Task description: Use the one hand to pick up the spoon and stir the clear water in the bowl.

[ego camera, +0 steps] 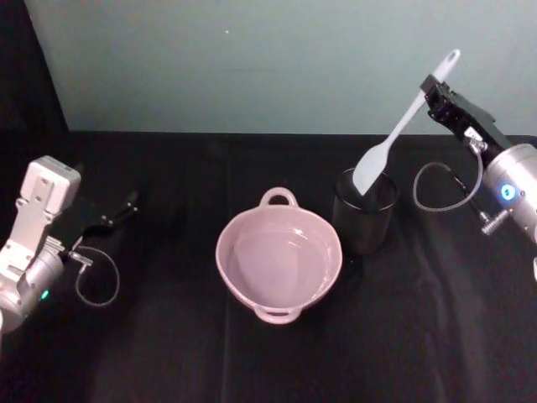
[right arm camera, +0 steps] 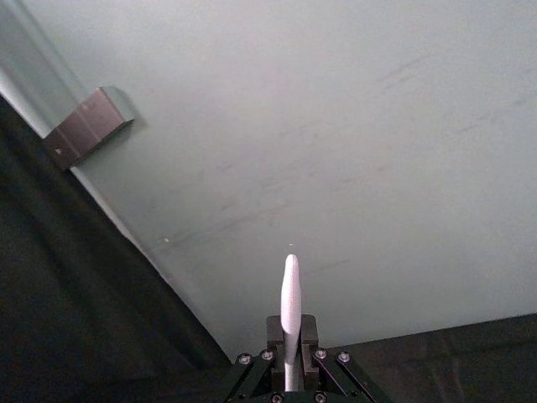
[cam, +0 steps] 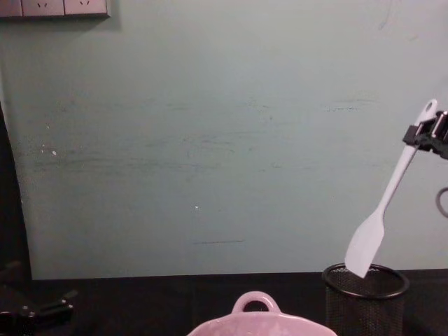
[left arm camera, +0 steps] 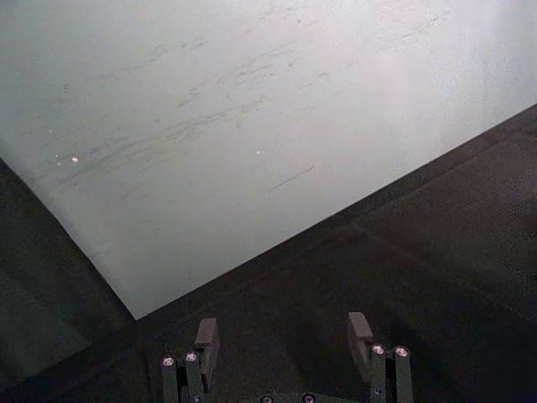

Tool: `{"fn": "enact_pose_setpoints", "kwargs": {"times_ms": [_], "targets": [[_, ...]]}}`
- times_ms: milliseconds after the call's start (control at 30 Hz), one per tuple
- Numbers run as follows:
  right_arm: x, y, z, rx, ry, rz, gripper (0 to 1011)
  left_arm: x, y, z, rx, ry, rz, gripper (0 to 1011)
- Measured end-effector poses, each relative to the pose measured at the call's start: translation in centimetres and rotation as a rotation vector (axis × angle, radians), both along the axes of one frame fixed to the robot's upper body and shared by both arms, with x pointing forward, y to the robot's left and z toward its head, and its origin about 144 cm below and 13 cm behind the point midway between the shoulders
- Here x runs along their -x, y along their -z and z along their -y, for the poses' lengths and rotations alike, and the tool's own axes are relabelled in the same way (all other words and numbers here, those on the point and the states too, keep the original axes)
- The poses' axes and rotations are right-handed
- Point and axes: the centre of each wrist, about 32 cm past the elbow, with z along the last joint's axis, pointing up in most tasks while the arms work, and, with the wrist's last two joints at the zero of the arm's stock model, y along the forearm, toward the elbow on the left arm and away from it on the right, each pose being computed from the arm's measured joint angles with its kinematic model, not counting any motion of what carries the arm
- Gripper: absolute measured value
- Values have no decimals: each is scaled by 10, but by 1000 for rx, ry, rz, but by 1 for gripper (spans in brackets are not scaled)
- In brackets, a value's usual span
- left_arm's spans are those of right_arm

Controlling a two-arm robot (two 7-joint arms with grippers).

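Observation:
My right gripper (ego camera: 432, 91) is shut on the handle end of the white spoon (ego camera: 401, 126), holding it tilted. The paddle blade hangs at the rim of the black mesh cup (ego camera: 366, 210); in the chest view the spoon (cam: 387, 203) has its tip just at the top of the cup (cam: 365, 297). In the right wrist view the spoon's handle (right arm camera: 290, 302) sticks up between the closed fingers (right arm camera: 273, 332). The pink bowl (ego camera: 278, 256) with clear water sits mid-table, left of the cup; its rim and loop handle (cam: 256, 304) show in the chest view. My left gripper (ego camera: 126, 206) rests open at the table's left.
A black cloth (ego camera: 168, 353) covers the table, backed by a pale green wall (ego camera: 252, 59). Grey cables loop beside both wrists. A wall socket strip (cam: 54, 7) is high on the left.

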Motion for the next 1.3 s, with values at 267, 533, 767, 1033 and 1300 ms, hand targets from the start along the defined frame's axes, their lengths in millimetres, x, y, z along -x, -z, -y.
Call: {"fn": "enact_pose_setpoints", "kwargs": {"times_ms": [267, 533, 767, 1033, 1300], "targets": [[-6, 13, 2, -17, 26, -19, 109, 0, 0, 0, 0, 0, 0, 1011], [-10, 31, 0, -32, 43, -50, 109, 0, 0, 0, 0, 0, 0, 1011], [-13, 46, -2, -38, 49, -91, 109, 0, 0, 0, 0, 0, 0, 1011], [-13, 53, -4, -34, 55, -99, 109, 0, 0, 0, 0, 0, 0, 1011], [-13, 59, -7, -25, 50, -107, 109, 0, 0, 0, 0, 0, 0, 1011]]}}
